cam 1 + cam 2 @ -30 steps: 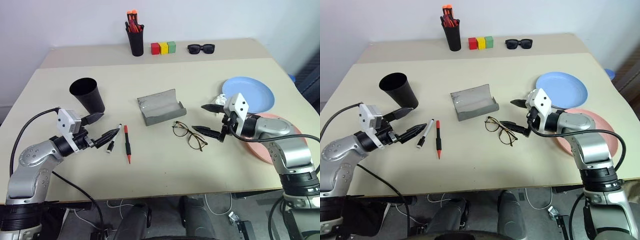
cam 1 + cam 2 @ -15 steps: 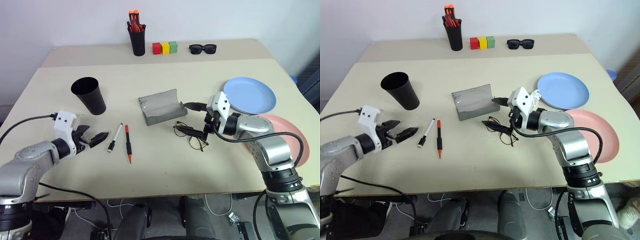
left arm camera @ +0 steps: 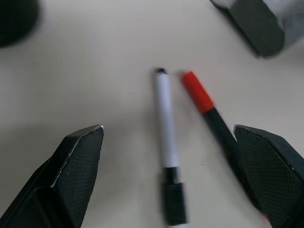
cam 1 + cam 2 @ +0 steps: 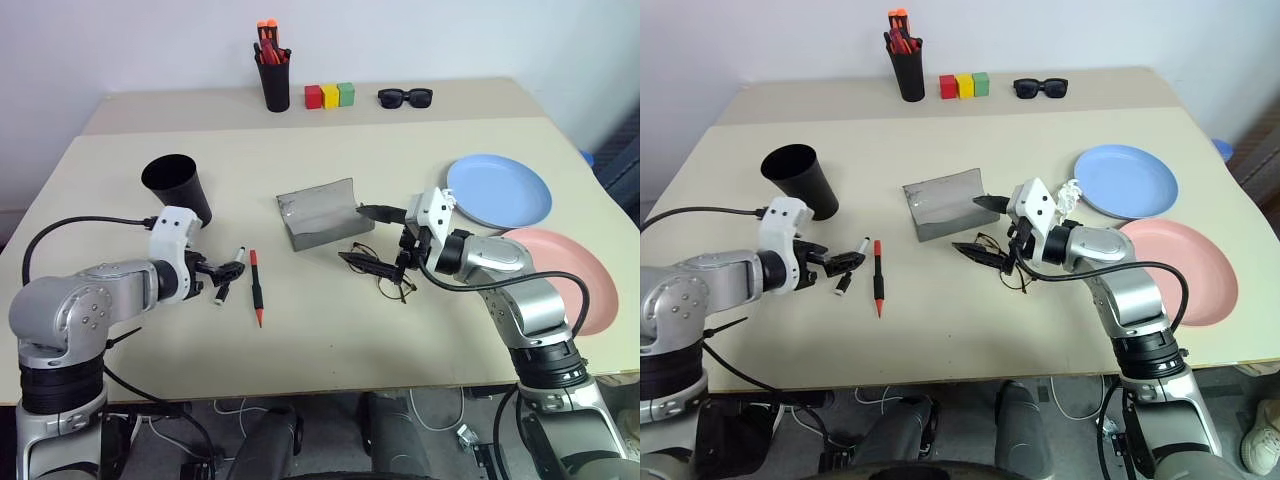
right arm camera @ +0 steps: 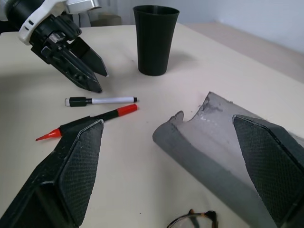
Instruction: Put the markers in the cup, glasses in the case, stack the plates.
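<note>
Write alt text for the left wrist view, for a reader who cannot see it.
The left gripper hangs open over a beige table, one white-barrelled marker lying between its two black fingers. A second marker, black with a red end, lies beside the first, close to one finger. A corner of the grey case shows beyond them.

blue plate (image 4: pixel 499 191), pink plate (image 4: pixel 565 279), black cup (image 4: pixel 177 187)

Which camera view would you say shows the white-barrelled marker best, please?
The left wrist view: the white-barrelled marker lies full length between the open left gripper fingers. The right wrist view shows it sideways, farther off; the eye views show it small, partly behind that gripper.
</note>
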